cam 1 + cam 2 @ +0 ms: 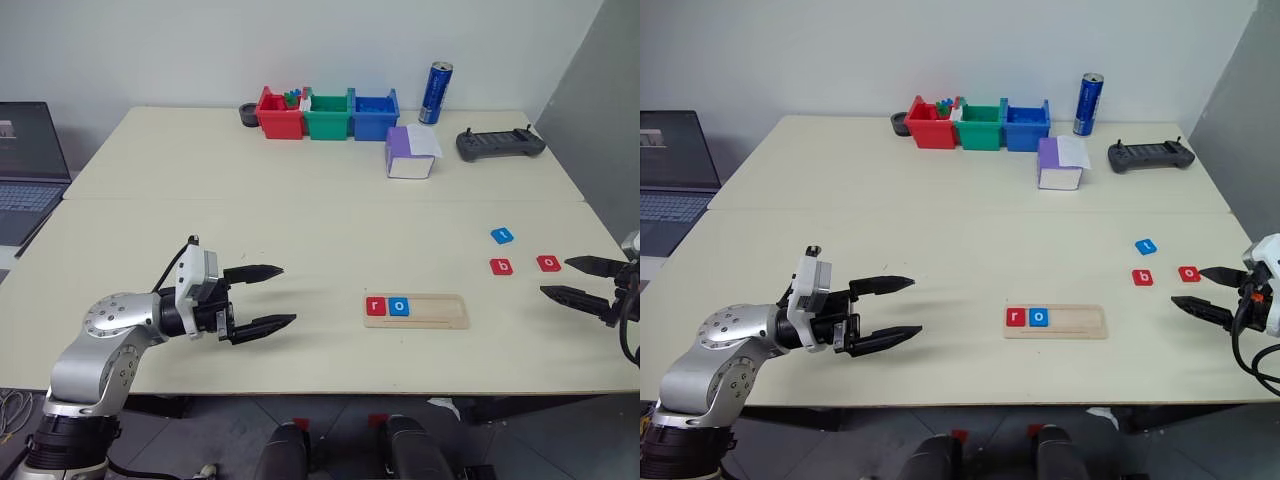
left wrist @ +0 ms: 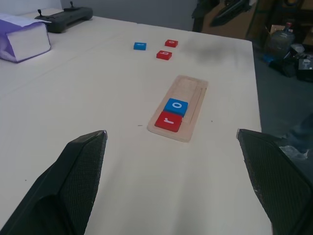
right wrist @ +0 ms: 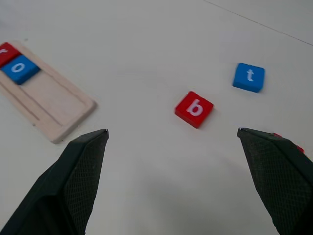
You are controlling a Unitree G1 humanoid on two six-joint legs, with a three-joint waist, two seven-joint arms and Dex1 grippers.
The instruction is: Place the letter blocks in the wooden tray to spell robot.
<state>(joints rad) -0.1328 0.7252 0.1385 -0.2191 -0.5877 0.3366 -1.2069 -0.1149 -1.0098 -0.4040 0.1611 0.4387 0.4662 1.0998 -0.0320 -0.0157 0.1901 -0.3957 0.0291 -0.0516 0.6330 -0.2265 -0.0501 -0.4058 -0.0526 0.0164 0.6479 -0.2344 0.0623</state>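
Over table [image 1: 300,220], both tools wide, empty.

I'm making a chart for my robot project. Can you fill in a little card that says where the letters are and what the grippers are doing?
tray: on the table, near the front edge
in tray: red r, then blue o, at its left end
empty slots: three
loose tiles: blue t, red b, red o, on the table right of the tray
left gripper: open, empty, left of the tray
right gripper: open, empty, next to the red o
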